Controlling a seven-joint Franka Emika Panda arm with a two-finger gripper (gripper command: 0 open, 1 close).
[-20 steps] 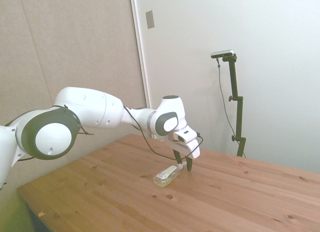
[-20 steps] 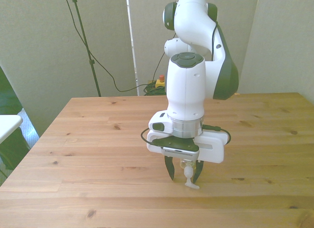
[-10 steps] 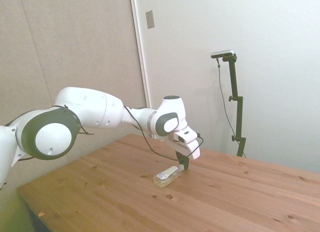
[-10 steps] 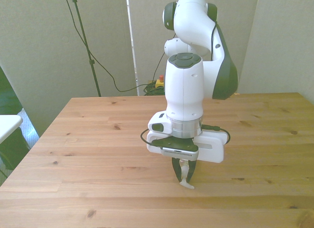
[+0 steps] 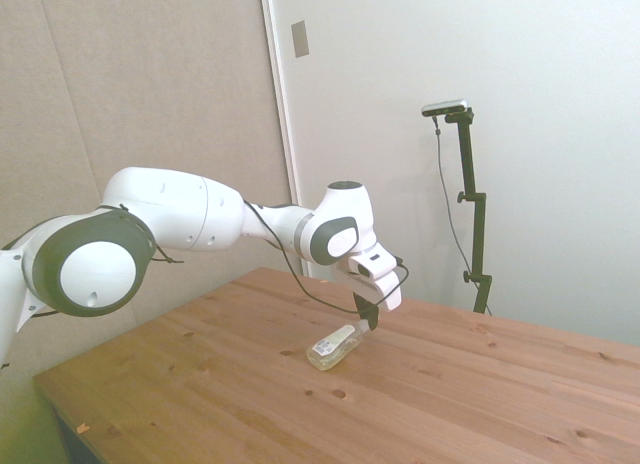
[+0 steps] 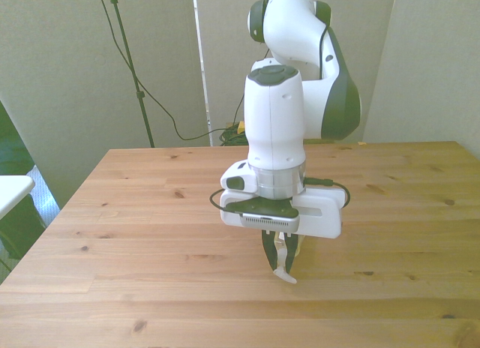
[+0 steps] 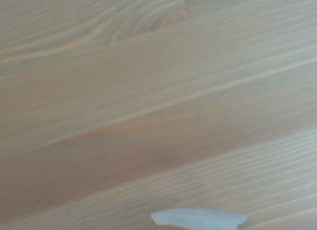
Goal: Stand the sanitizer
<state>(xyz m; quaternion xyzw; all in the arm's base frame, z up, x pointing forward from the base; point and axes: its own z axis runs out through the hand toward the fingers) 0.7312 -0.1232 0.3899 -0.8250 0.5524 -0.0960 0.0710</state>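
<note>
Gripper (image 6: 281, 259) clamped narrow on the white pump end of the sanitizer (image 5: 335, 346), low in the front view's centre. Bottle tilted, base down on the wooden table (image 5: 480, 404), nozzle end raised. White blurred nozzle tip (image 7: 198, 219) over plank grain in the wrist view.

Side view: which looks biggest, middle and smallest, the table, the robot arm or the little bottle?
1. Table: fills the lower picture.
2. Robot arm: nearly as wide, but its near end is close to the camera, so this is unsure.
3. Sanitizer: by far the smallest.
</note>
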